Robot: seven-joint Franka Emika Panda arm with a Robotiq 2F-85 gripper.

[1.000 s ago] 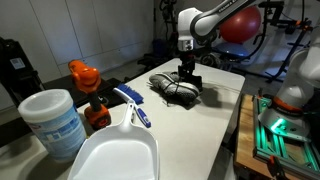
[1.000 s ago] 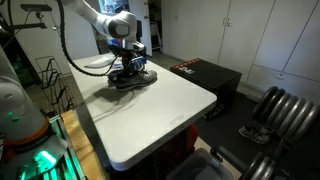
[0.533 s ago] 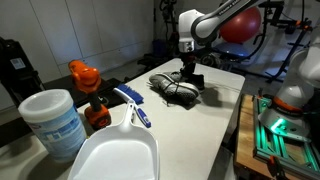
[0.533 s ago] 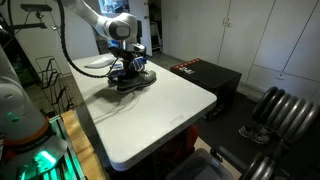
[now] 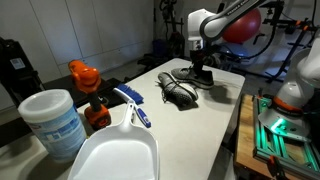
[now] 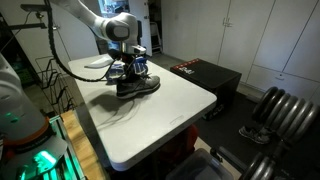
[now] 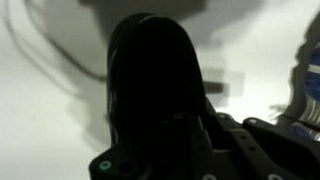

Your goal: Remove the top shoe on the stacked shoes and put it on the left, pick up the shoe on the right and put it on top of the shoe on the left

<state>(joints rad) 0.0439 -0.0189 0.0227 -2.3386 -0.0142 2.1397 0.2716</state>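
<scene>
The top shoe [image 6: 140, 86], dark mesh with a whitish sole edge, hangs in the gripper [image 6: 128, 72], whose jaws are closed on it from above. It looks to be just clear of the white table [image 6: 175, 120], with a shadow under it. It is already off the stack. In the wrist view the top shoe [image 7: 155, 80] fills the middle as a dark mass that runs from six o'clock, at the tool, up to twelve.

In an exterior view the lower shoe [image 5: 179, 92] lies flat on the table, near the gripper [image 5: 203, 70] at about eight o'clock from it. Its long axis runs roughly ten to four. So the held shoe is directly under the tool and its mate is off to one side. I judge the coming set-down depends on carrying the held shoe sideways to bare table, well apart from the lower shoe. There is only one arm, so reach is not a choice.

At the table's near end stand a tub [image 5: 50, 120] with a blue label and a white dustpan [image 5: 115, 150]. The label is too blurred to read, and no brand or writing shows on either shoe.
</scene>
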